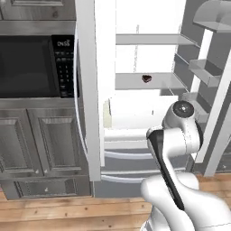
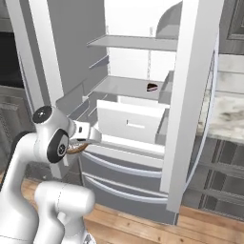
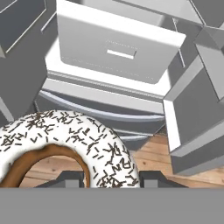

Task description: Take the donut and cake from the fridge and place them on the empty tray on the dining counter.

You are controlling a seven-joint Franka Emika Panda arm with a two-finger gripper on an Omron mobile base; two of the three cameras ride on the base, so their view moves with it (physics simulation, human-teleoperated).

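The white-glazed, sprinkle-covered ring donut (image 3: 65, 144) is gripped between the two dark fingers (image 3: 70, 178), held low before the open grey fridge (image 2: 190, 95); the small dark cake wedge (image 1: 146, 78) is seen on a far shelf.

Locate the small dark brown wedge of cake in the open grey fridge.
The small dark brown wedge of cake sits on the fridge's middle white shelf near the middle of its length, upper centre in both base views, above the white drawer.
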